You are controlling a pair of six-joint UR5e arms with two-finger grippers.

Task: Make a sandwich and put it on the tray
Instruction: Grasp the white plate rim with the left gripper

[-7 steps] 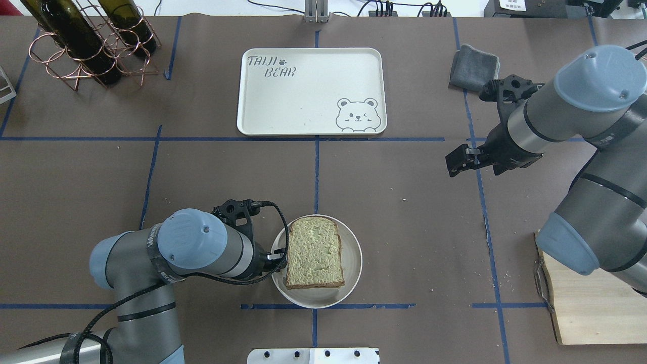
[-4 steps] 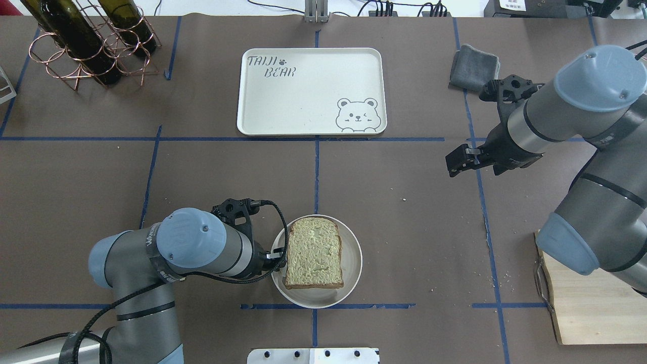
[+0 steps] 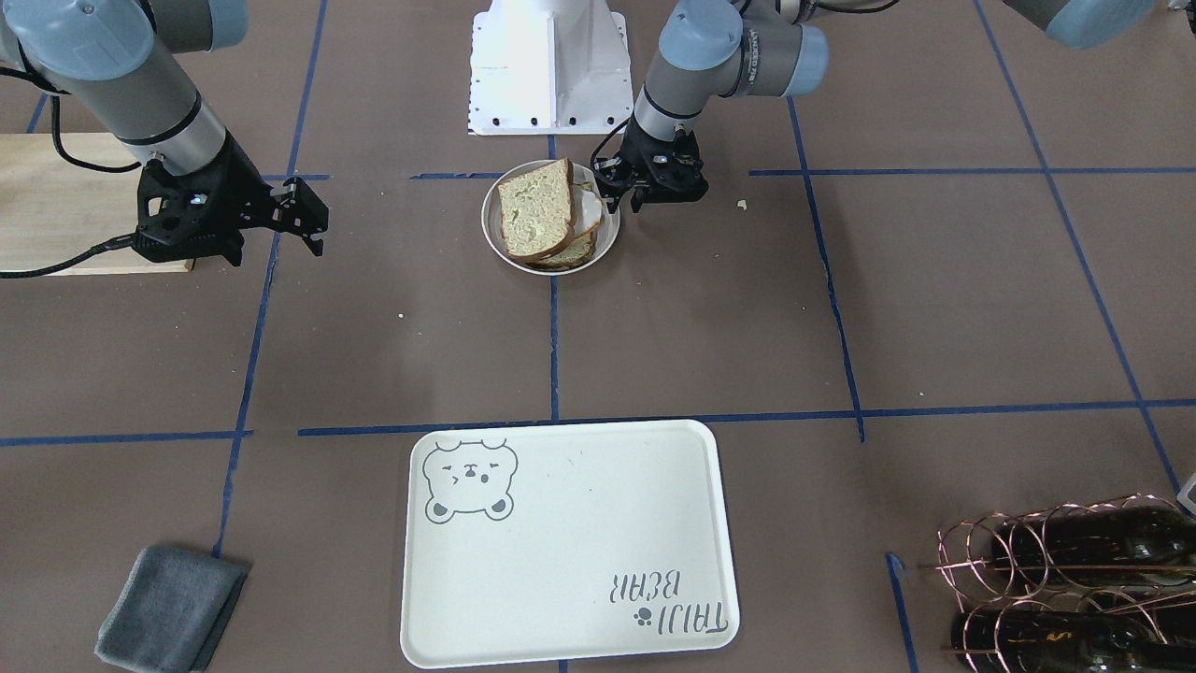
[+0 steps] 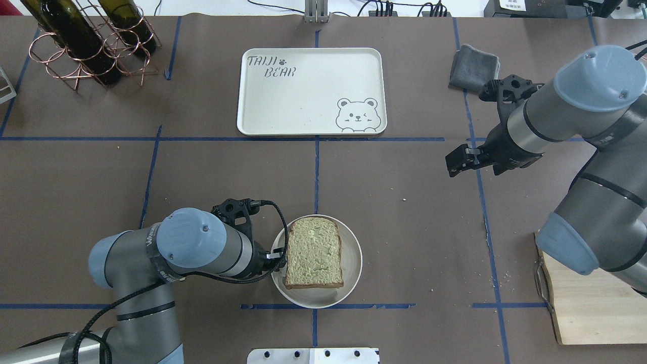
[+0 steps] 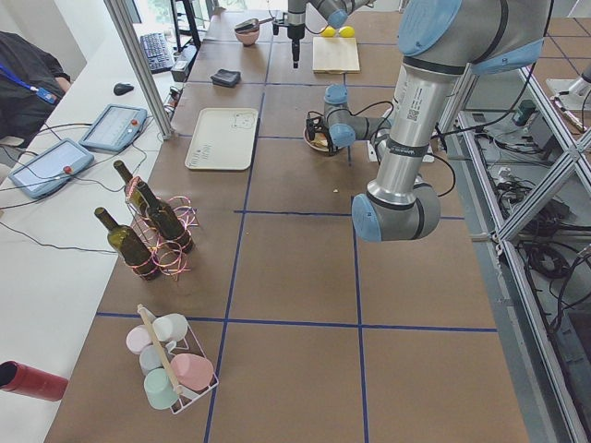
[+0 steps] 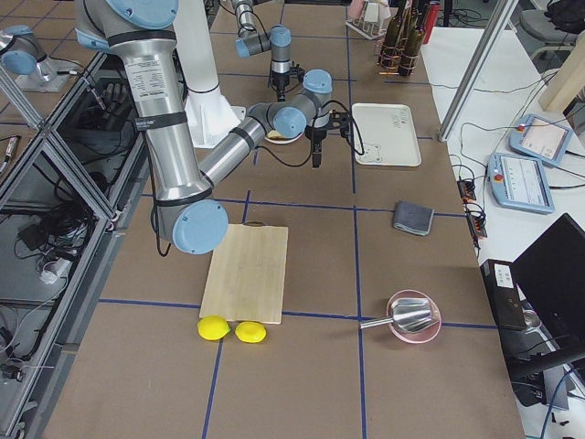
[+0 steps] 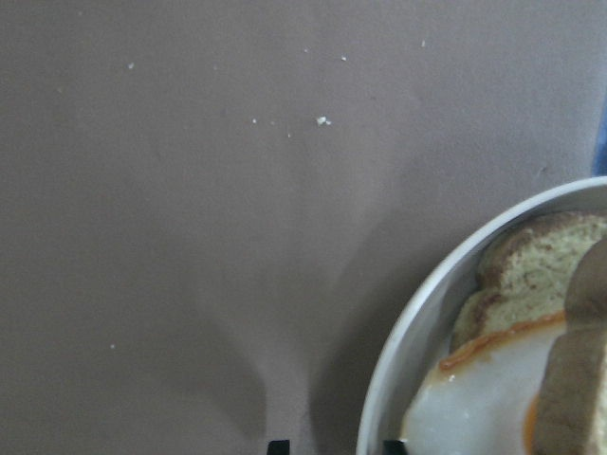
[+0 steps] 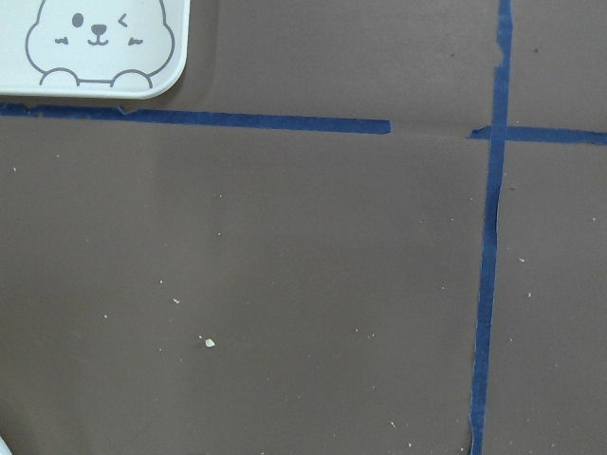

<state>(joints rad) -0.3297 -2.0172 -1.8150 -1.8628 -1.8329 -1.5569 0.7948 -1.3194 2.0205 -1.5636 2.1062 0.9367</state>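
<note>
sandwich [image 4: 313,253] sat on a small round white plate [image 4: 356,268] at the middle of the robot-side edge of the desk [image 4: 404,227]. top slice [image 3: 534,217] lay askew and looked tilted in the front view. lower slice [image 7: 531,275] showed beneath it. fried egg [image 7: 474,412] lay between the two, white with an orange margin.

left gripper [image 4: 277,257] was low at the plate's rim, on the side toward the desk's left edge. in the wrist view its fingertips [image 7: 277,447] showed a narrow gap, one outside the rim and one over the inside of the plate. could not tell whether they pinched anything.

right gripper [image 3: 310,222] hung above bare desk toward the right edge, jaws apart, holding nothing.

tray [image 4: 303,96] lay at the middle of the operators' edge, bear face toward the robot, well apart from the plate.

grey cloth [image 4: 474,67] lay near the operators' edge on the right. wooden board [image 4: 586,308] lay at the robot-side right corner. copper rack [image 4: 76,60] with dark bottles [image 4: 81,40] stood at the operators'-side left corner.
</note>
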